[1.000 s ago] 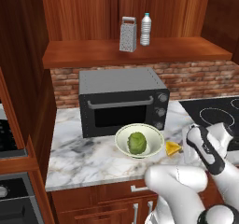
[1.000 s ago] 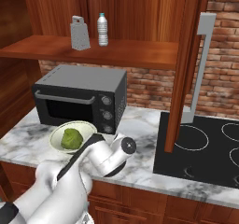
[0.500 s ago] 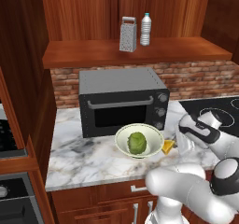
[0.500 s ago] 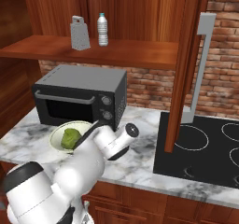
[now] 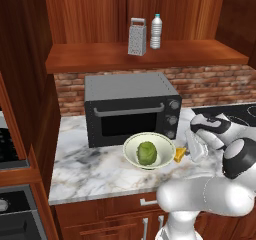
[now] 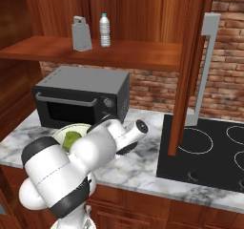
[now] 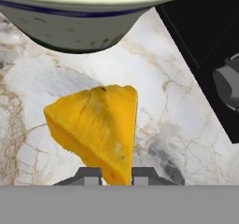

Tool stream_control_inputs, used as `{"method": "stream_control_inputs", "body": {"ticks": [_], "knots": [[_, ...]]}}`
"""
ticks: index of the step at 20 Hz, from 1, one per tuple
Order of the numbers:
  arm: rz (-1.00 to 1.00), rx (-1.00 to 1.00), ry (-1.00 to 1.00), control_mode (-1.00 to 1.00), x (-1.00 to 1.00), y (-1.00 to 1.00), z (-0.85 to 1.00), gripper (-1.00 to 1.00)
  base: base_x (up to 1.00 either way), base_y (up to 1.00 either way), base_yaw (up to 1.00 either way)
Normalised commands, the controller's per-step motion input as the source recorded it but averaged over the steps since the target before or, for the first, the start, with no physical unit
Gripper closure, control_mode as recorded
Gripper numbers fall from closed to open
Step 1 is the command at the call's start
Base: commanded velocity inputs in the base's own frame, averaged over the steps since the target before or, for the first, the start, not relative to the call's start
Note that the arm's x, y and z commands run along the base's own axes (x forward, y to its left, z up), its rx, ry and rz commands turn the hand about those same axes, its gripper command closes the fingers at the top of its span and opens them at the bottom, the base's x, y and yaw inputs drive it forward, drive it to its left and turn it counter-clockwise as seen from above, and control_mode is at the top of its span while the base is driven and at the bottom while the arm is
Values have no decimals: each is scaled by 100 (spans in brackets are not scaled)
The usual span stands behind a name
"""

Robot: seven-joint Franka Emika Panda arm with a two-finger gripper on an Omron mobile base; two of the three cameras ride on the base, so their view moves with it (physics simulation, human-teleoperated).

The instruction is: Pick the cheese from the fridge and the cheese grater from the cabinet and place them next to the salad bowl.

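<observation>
Over the marble counter [image 5: 90, 169], seen from the left base camera, the cheese [image 5: 179, 155] sits low beside the salad bowl [image 5: 149, 150], the gripper [image 5: 188, 152] closed on it. From the right, the cheese grater [image 6: 81, 34] waits on the cabinet [image 6: 109, 54] shelf next to a water bottle [image 6: 105, 30]. Through the hand camera, both fingertips [image 7: 88, 175] pinch the wedge just short of the bowl wall, apparently poised for setting down.

A red brick wall [image 5: 215, 84] backs the marble counter [image 5: 90, 169] and black cooktop [image 6: 214, 156].
</observation>
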Motion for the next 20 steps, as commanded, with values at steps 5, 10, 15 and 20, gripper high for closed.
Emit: {"method": "stream_control_inputs", "body": {"ticks": [5,10,15,20], "knots": [[0,0,-1,-100,0,4,-11,-100,0,0,0],[0,0,-16,-100,-33,0,20,-100,0,0,0],[0,0,-27,-100,-46,7,23,-100,0,0,0],[-7,0,-14,-100,-15,15,30,-100,0,0,0]]}}
